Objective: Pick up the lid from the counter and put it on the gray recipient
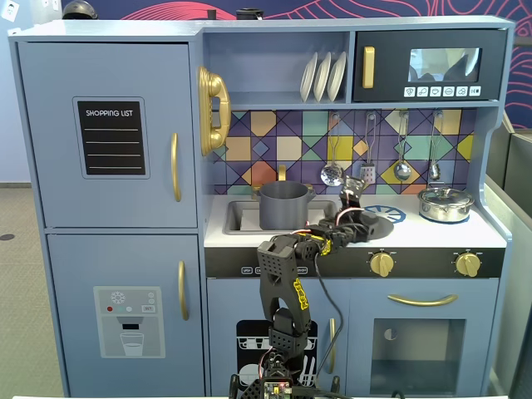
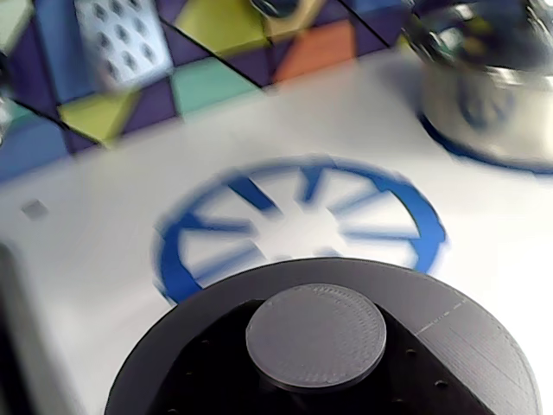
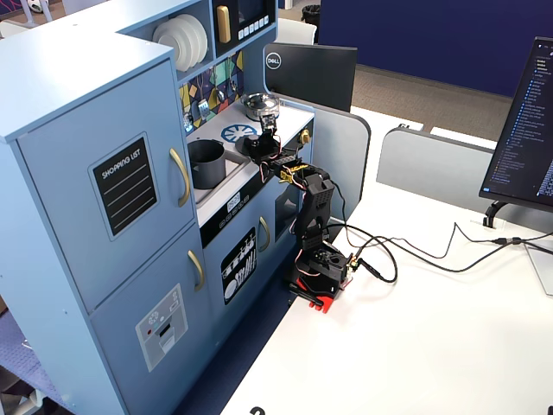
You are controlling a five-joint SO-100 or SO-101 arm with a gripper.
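The arm (image 1: 287, 274) rose from its base (image 3: 318, 275), bent forward at the elbow and reached over the counter (image 1: 440, 233). Its gripper (image 1: 353, 209) hung low over that counter; whether its jaws were closed could not be told.

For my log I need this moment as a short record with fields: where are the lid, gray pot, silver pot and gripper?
lid: dark disc with knob, on counter near blue burner ring
gray pot: in sink, open, no lid on it
silver pot: on counter at right in a fixed view, own lid on
gripper: over the lid; open or shut not clear
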